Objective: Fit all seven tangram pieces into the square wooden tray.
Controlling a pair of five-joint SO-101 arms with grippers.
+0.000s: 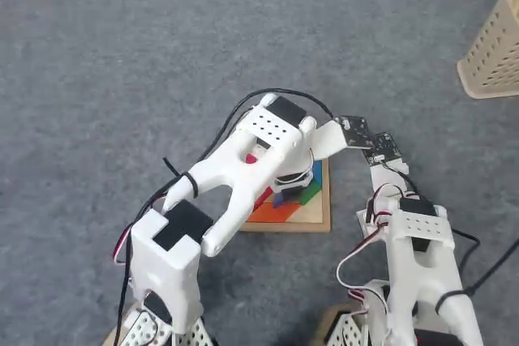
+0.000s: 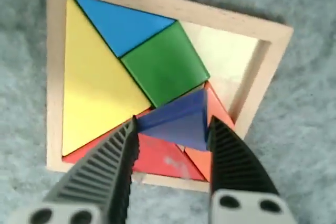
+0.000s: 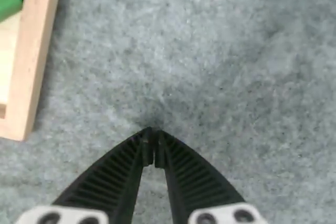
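Hanging over the square wooden tray [image 2: 56, 77], the left end effector [image 2: 174, 125] is clenched on an indigo triangle [image 2: 184, 114], one ribbed finger at each end of it. The triangle sits tilted above the pieces beneath it, not flat in the tray. In the high view the left arm [image 1: 235, 168] stretches from the near left of the grey desk [image 1: 97, 79] over the tray, which lies near the middle of the desk between the two arms.

Inside the tray, a large yellow triangle [image 2: 94, 87] fills the side by the rim. A blue triangle [image 2: 123, 22] meets one of its edges, and a green square [image 2: 165, 64] touches both. A red piece [image 2: 163, 161] and an orange parallelogram [image 2: 218, 111] lie partly under the held triangle. A patch of bare wood [image 2: 226, 59] shows in the corner past the green square.

To the right, the right arm [image 1: 418, 241] stands beside the tray. The right end effector [image 3: 153, 142] is clenched on nothing, its tips pressed together over the desk just off the tray's rim. A cream perforated object [image 1: 495, 46] stands at the far right edge.
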